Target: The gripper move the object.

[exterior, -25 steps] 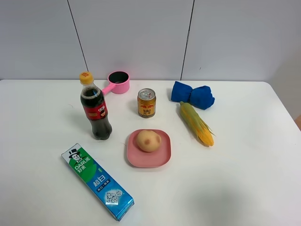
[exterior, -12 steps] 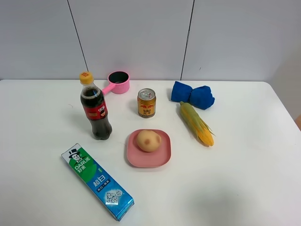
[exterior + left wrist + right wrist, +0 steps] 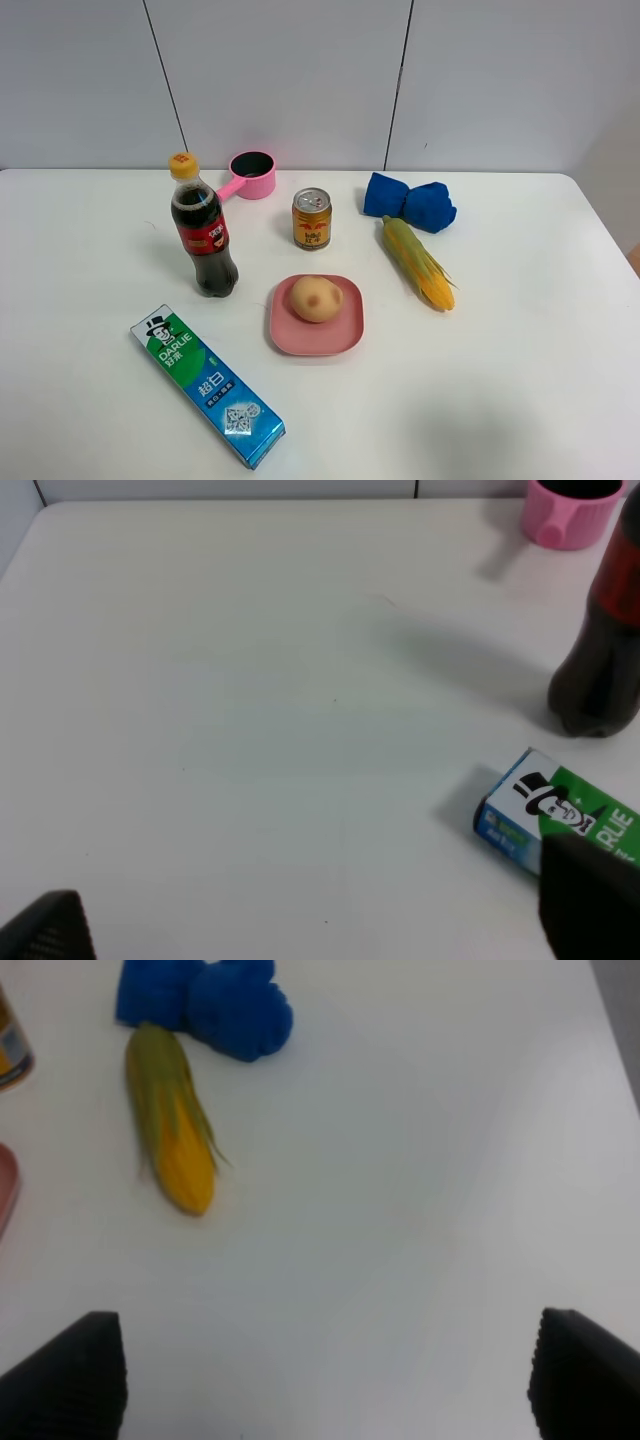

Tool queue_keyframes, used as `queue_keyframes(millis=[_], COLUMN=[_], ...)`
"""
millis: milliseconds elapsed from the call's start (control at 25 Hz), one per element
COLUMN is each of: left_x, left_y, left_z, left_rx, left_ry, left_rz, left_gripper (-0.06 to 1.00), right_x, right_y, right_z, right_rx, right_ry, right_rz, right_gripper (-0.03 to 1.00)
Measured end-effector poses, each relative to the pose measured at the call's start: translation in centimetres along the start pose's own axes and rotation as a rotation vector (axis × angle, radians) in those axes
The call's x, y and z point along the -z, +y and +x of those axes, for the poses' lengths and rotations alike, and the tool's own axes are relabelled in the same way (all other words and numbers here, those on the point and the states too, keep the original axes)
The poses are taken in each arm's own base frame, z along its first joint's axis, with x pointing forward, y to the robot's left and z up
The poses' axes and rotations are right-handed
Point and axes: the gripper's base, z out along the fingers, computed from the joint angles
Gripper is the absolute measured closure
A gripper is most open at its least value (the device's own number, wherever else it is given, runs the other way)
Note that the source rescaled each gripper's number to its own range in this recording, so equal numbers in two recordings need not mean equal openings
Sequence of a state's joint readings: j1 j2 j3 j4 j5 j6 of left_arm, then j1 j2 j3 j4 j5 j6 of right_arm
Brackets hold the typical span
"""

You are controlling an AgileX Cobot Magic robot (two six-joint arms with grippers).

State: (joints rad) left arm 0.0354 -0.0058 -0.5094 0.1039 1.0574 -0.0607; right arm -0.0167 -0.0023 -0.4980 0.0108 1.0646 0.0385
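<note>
In the overhead view, a blue and green toothpaste box (image 3: 207, 386) marked "DARLIE", with Chinese characters beneath, was seen lying slantwise at the lower left of the frame. Just below the centre, the potato (image 3: 316, 298) was seen resting on a pink plate (image 3: 316, 338) on the white table (image 3: 520, 380), with nothing touching it. To the plate's left a dark cola bottle (image 3: 203, 232) with a red label and yellow cap was standing upright. To the right lay a corn cob (image 3: 418, 262), its far end against a blue cloth (image 3: 409, 202). Behind the plate stood a gold can (image 3: 312, 218) with red print too small to be read, and farther back a pink pot (image 3: 251, 175).

No arm was seen overhead. In the wrist views, the fingers of the left gripper (image 3: 320, 930) and the right gripper (image 3: 320, 1385) were held wide apart, empty, over bare table.
</note>
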Motion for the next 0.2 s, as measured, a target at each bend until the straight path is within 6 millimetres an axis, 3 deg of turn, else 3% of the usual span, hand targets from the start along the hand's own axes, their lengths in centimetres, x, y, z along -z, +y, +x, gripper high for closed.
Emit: queue_keyframes(millis=[200], left_x=[0.0], left_y=[0.0], left_z=[0.0], left_rx=[0.0], left_ry=[0.0], left_rz=[0.0], left_gripper=[-0.06], right_x=[-0.01], right_y=[0.03], right_z=[0.0], right_rx=[-0.025], right_ry=[-0.002], right_rz=[0.048], right_gripper=[0.08])
